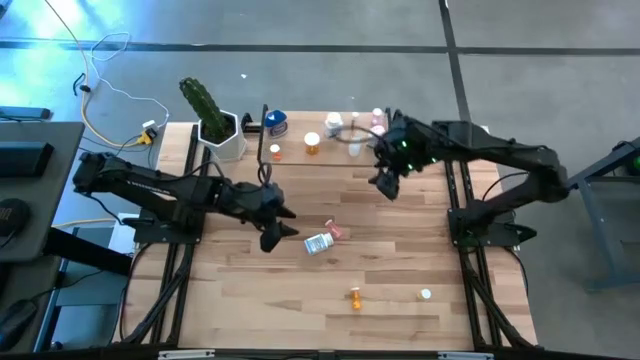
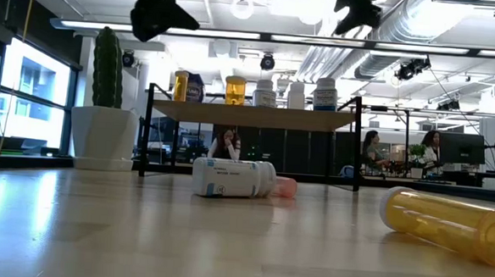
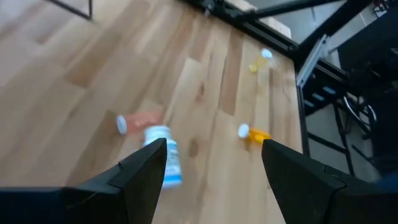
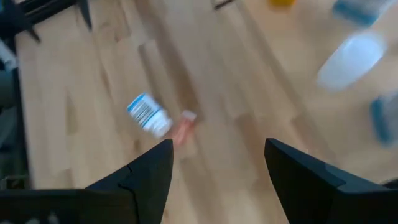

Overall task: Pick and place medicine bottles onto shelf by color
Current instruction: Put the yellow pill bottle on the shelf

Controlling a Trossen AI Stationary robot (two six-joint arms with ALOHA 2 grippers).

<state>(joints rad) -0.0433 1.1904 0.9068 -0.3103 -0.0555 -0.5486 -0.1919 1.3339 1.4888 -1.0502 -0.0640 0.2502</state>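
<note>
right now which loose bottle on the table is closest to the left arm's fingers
The white bottle with the blue-printed label, lying on its side against a pink one. The two orange bottles lie much nearer the table's front edge.

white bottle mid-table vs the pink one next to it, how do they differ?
Colour: the white bottle is white with a printed label; the pink bottle is translucent pink with no label visible.
Size: the white bottle looks bulkier than the pink bottle in the low and left wrist views.
Position: in the low view the white bottle lies in front and partly hides the pink bottle.
Shared: both lie on their sides on the table, close together, off the shelf.
</note>
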